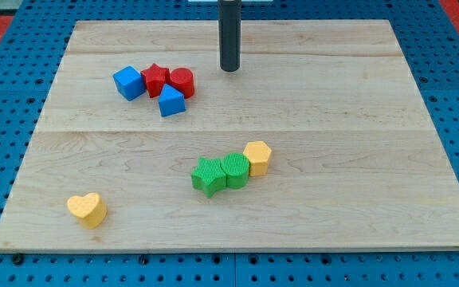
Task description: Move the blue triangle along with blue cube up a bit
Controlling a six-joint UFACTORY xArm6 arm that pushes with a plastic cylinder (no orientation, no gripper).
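The blue cube (pixel 129 82) lies at the upper left of the wooden board (pixel 357 159). The blue triangle (pixel 171 102) lies just right of and below it, touching the red blocks. A red star (pixel 156 79) and a red cylinder (pixel 182 82) sit between and above the two blue blocks in a tight cluster. My tip (pixel 229 68) rests on the board near the view's top, to the right of the cluster and apart from every block.
A green star (pixel 208 176), a green cylinder (pixel 234 169) and a yellow hexagon (pixel 256 157) form a touching row at the board's centre. A yellow heart (pixel 87 209) lies at the lower left. Blue pegboard surrounds the board.
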